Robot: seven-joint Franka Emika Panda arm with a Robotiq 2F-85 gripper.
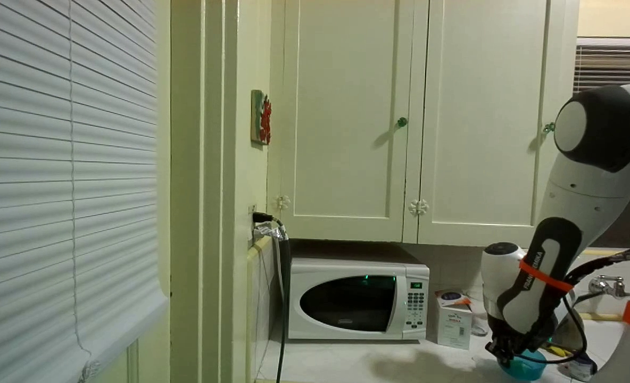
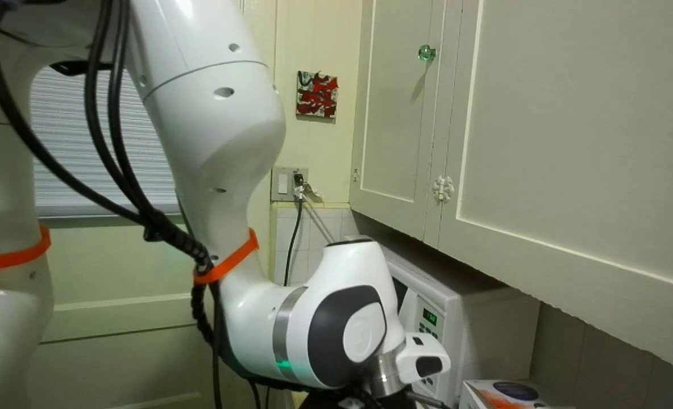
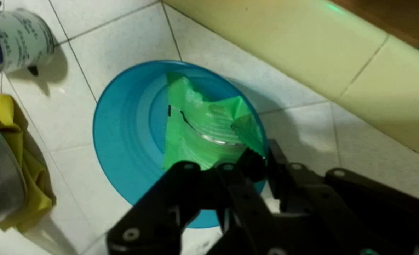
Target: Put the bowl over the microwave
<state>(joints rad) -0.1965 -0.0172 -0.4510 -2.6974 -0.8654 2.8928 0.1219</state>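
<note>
The teal bowl [image 1: 527, 367] is at the lower right of an exterior view, on or just above the white counter; I cannot tell which. It fills the middle of the wrist view [image 3: 128, 141], with a green packet [image 3: 206, 131] inside. My gripper [image 3: 264, 157] is shut on the bowl's rim, one finger inside and one outside. In an exterior view the gripper [image 1: 501, 351] is at the bowl's near-left edge. The white microwave [image 1: 357, 303] stands on the counter to the left; part of it shows in an exterior view [image 2: 495, 329]. The bowl is out of view there.
Cabinets [image 1: 352, 229] hang close above the microwave top. A white box [image 1: 454, 322] stands between microwave and arm. In the wrist view a can [image 3: 22, 40], a yellow cloth [image 3: 25, 170] and a metal kettle [image 3: 0, 177] lie left of the bowl; a yellow tiled edge [image 3: 301, 46] runs upper right.
</note>
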